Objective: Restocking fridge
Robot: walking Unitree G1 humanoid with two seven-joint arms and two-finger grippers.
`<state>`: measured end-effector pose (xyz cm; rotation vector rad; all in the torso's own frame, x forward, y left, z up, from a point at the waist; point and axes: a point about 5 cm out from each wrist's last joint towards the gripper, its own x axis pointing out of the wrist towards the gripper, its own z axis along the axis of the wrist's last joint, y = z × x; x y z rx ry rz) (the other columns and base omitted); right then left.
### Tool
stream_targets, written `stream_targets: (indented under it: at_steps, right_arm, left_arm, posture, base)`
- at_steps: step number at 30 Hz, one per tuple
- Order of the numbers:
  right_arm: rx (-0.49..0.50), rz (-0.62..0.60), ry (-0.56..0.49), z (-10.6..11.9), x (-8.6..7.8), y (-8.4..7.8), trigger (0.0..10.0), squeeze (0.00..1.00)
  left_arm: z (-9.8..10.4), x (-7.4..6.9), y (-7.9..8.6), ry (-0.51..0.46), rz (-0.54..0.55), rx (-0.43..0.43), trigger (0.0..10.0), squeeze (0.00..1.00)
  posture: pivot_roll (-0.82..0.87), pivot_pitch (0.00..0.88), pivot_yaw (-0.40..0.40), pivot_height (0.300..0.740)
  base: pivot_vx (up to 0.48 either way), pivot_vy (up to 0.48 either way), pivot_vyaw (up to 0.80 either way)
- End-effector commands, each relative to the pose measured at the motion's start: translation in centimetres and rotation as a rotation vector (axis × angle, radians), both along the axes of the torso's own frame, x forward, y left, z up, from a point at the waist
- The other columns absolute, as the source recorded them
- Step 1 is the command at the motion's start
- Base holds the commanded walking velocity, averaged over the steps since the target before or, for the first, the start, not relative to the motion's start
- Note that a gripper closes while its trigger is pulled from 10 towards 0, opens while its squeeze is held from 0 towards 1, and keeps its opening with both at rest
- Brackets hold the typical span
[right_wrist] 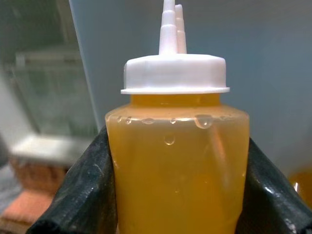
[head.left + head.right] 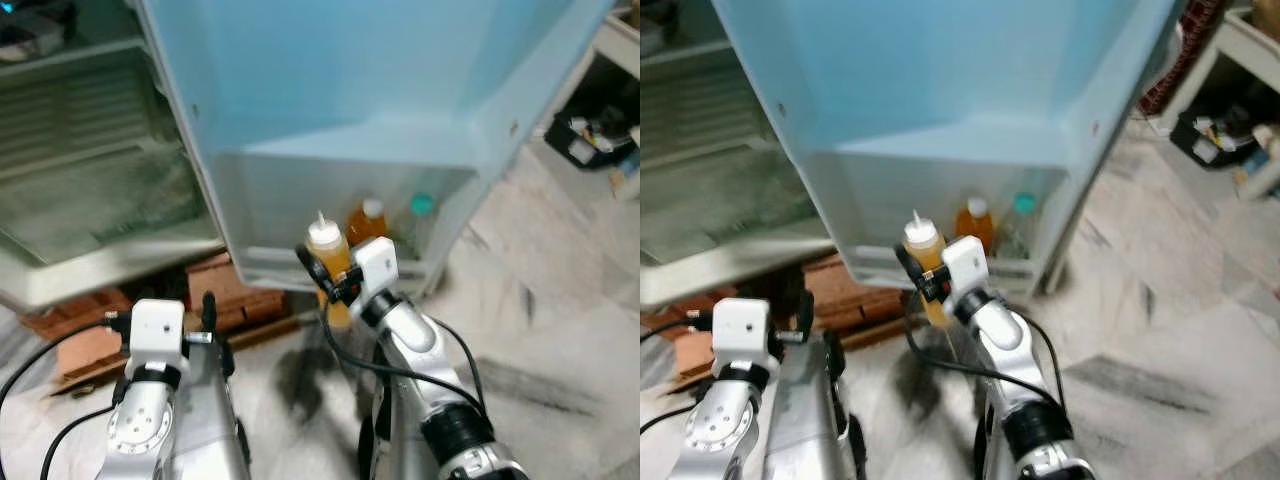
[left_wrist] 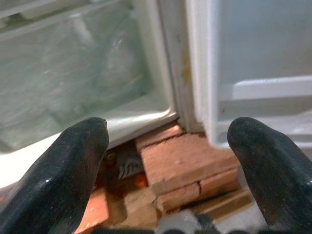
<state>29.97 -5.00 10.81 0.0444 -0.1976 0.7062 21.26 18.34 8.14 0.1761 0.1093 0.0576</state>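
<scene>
Squeeze bottle clamped upright in right gripper; left gripper spread empty; bottle best lowered straight into door shelf beside orange bottle

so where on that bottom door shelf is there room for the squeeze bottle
The door shelf looks bare on its hinge side, left of the orange bottle. The far end is crowded: that bottle and the green-capped bottle stand together. The right gripper holds the squeeze bottle just before the shelf.
</scene>
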Motion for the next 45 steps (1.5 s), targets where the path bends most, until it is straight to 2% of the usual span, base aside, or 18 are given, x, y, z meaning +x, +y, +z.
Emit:
stream_targets:
  at_steps: [1, 8, 12, 17, 21, 26, 30, 32, 36, 38, 39, 42, 43, 45]
  right_arm:
    - [0.013, 0.015, -0.046, 0.9, 0.2, 0.5, 10.0, 0.0]
    - [-0.051, 0.152, -0.308, 4.9, 0.9, 2.9, 10.0, 0.0]
    - [-0.067, 0.218, -0.404, 6.3, 1.1, 3.8, 10.0, 0.0]
    - [-0.125, 0.259, -0.481, 6.7, 1.1, 4.4, 10.0, 0.0]
    - [-0.215, 0.281, -0.571, 6.5, 1.2, 5.1, 10.0, 0.0]
    - [-0.255, 0.283, -0.597, 6.1, 1.2, 5.4, 10.0, 0.0]
    - [-0.289, 0.301, -0.647, 6.0, 0.8, 6.0, 10.0, 0.0]
    - [-0.303, 0.279, -0.699, 6.7, 1.0, 6.5, 10.0, 0.0]
    - [-0.347, 0.211, -0.735, 7.3, 1.9, 6.5, 10.0, 0.0]
    - [-0.362, 0.186, -0.721, 7.3, 2.3, 6.2, 10.0, 0.0]
    - [-0.394, 0.142, -0.719, 7.3, 2.9, 5.8, 10.0, 0.0]
    - [-0.407, 0.084, -0.718, 7.9, 3.7, 5.2, 10.0, 0.0]
    - [-0.406, 0.079, -0.719, 8.0, 3.8, 5.2, 10.0, 0.0]
    - [-0.419, 0.042, -0.722, 8.2, 4.2, 5.1, 10.0, 0.0]
  left_arm:
    - [-0.5, -0.6, -0.1, 0.037, 0.001, -0.004, 10.0, 0.0]
    - [0.4, -1.1, -0.9, 0.0, -0.008, 0.005, 10.0, 0.0]
    - [0.8, -1.3, -1.0, -0.012, 0.0, 0.006, 10.0, 0.0]
    - [1.3, -1.8, -1.7, -0.026, -0.017, 0.01, 10.0, 0.0]
    - [1.8, -3.1, -2.9, -0.031, -0.09, 0.051, 10.0, 0.0]
    - [2.2, -3.7, -2.9, -0.025, -0.091, 0.051, 10.0, 0.0]
    - [2.7, -4.3, -2.7, -0.023, -0.089, 0.053, 10.0, 0.0]
    - [2.9, -4.9, -2.8, -0.011, -0.091, 0.056, 10.0, 0.0]
    - [3.0, -6.1, -2.2, 0.009, -0.047, 0.064, 10.0, 0.0]
    - [2.9, -6.5, -1.7, 0.012, -0.006, 0.038, 10.0, 0.0]
    - [2.9, -7.3, -0.8, 0.019, 0.068, -0.006, 10.0, 0.0]
    - [3.0, -8.3, 0.6, 0.026, 0.146, -0.029, 10.0, 0.0]
    - [3.0, -8.3, 0.7, 0.026, 0.148, -0.03, 10.0, 0.0]
    - [2.8, -9.3, 1.6, 0.052, 0.164, 0.021, 10.0, 0.0]
  posture:
    - [0.09, 0.224, -0.037, 0.473]
    - [0.11, 0.243, -0.057, 0.473]
    - [0.12, 0.26, -0.069, 0.473]
    - [0.13, 0.281, -0.07, 0.473]
    - [0.16, 0.32, -0.06, 0.473]
    - [0.18, 0.354, -0.049, 0.473]
    - [0.2, 0.375, -0.041, 0.473]
    - [0.22, 0.396, -0.033, 0.473]
    - [0.23, 0.41, -0.03, 0.473]
    - [0.23, 0.41, -0.03, 0.473]
    - [0.23, 0.413, -0.031, 0.473]
    - [0.25, 0.423, -0.033, 0.473]
    - [0.25, 0.423, -0.033, 0.473]
    - [0.26, 0.42, -0.032, 0.473]
  base:
    - [0.0, 0.0, 0.0]
    - [0.0, 0.0, 0.0]
    - [0.0, 0.0, 0.0]
    - [0.0, 0.0, 0.0]
    - [0.0, 0.0, 0.0]
    - [0.0, 0.0, 0.0]
    - [0.0, 0.0, 0.0]
    - [0.0, 0.0, 0.0]
    - [0.0, 0.0, 0.0]
    - [0.0, 0.0, 0.0]
    - [0.0, 0.0, 0.0]
    - [0.0, 0.0, 0.0]
    - [0.0, 0.0, 0.0]
    - [0.0, 0.0, 0.0]
